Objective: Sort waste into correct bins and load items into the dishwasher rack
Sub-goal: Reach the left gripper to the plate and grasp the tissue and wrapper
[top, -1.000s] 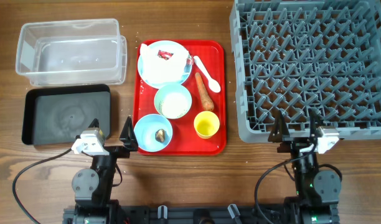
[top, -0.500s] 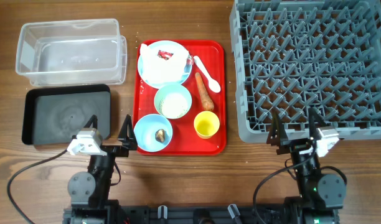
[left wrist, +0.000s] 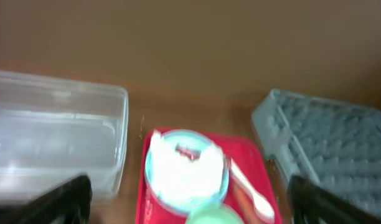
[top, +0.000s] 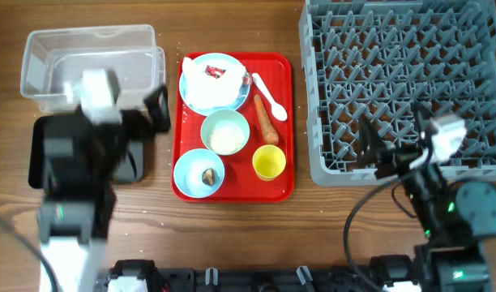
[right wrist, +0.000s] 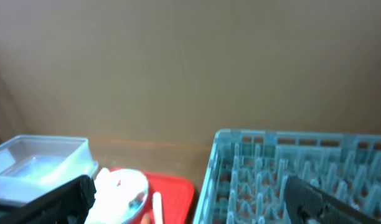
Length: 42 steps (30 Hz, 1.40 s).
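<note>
On the red tray (top: pixel 284 182) a light blue plate (top: pixel 196 96) holds crumpled white tissue (top: pixel 209 84) and a red wrapper (top: pixel 214 73). Beside it lie a white spoon (top: pixel 270 96) and a carrot (top: pixel 266 118). A pale green bowl (top: pixel 225 132) holds rice. A light blue bowl (top: pixel 190 172) holds a brown scrap (top: pixel 208 174). A yellow cup (top: pixel 269 162) stands next to it. My left gripper (top: pixel 147 122) is open and empty over the black tray (top: pixel 39 154), blurred. My right gripper (top: pixel 394 146) is open and empty over the front edge of the grey rack (top: pixel 406 73).
The clear tub (top: pixel 92 66) stands at the back left, behind the black tray. The left wrist view shows the tub (left wrist: pixel 53 143), plate (left wrist: pixel 187 177) and rack (left wrist: pixel 327 143) ahead, blurred. The right wrist view shows the rack (right wrist: pixel 302 168) and plate (right wrist: pixel 122 186).
Both arms have risen from the table's front edge. The left arm swung up and back over the black tray. The right arm lifted toward the rack's front edge. Nothing on the tray has moved.
</note>
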Each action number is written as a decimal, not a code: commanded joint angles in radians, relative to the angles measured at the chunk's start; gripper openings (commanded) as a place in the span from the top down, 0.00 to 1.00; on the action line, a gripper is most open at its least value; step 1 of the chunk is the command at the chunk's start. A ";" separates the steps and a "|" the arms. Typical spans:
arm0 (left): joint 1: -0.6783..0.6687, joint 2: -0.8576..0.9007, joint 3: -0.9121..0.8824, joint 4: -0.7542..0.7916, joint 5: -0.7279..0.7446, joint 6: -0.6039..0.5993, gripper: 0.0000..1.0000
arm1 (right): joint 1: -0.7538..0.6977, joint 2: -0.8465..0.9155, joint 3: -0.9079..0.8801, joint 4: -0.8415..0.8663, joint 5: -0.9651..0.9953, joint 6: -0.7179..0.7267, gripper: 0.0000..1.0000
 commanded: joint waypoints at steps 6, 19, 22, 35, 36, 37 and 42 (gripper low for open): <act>-0.102 0.626 0.776 -0.459 -0.006 0.150 0.00 | 0.000 0.391 0.460 -0.473 -0.041 -0.022 0.00; -0.174 1.117 1.041 -0.586 0.038 0.132 0.00 | 0.000 0.722 0.602 -0.714 -0.041 0.042 0.00; -0.199 1.159 1.041 -0.584 0.066 0.282 0.00 | 0.000 0.734 0.602 -0.734 -0.041 0.033 0.00; -0.241 1.387 1.040 -0.605 0.011 0.625 0.01 | 0.000 0.734 0.602 -0.754 -0.040 0.031 0.00; -0.240 1.403 1.040 -0.597 0.011 0.640 0.00 | 0.000 0.734 0.602 -0.755 -0.040 0.031 0.00; -0.237 1.416 1.040 -0.581 0.012 0.640 0.00 | 0.000 0.734 0.602 -0.755 -0.040 0.031 0.00; -0.231 1.471 1.040 -0.546 0.011 0.640 0.00 | 0.000 0.734 0.602 -0.757 -0.040 0.031 0.00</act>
